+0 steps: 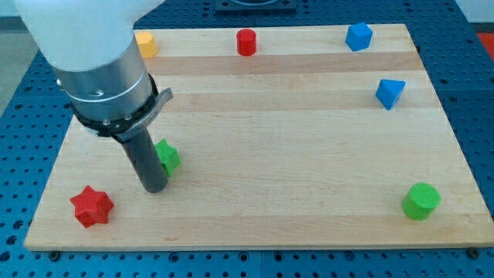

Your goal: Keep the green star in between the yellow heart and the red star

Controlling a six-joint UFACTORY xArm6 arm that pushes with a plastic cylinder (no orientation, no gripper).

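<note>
The green star (169, 157) lies at the board's lower left, partly hidden behind my rod. My tip (154, 188) rests on the board just below and left of it, touching or nearly touching it. The red star (92, 206) lies further left and lower, near the bottom-left corner. A yellow block (146, 44), its shape mostly hidden behind the arm, sits at the top-left edge; I cannot tell if it is a heart.
A red cylinder (246, 42) stands at the top middle. A blue block (358, 36) is at the top right, a blue triangle (390, 93) below it. A green cylinder (421, 201) sits at the lower right. The wooden board (293, 139) lies on a blue perforated table.
</note>
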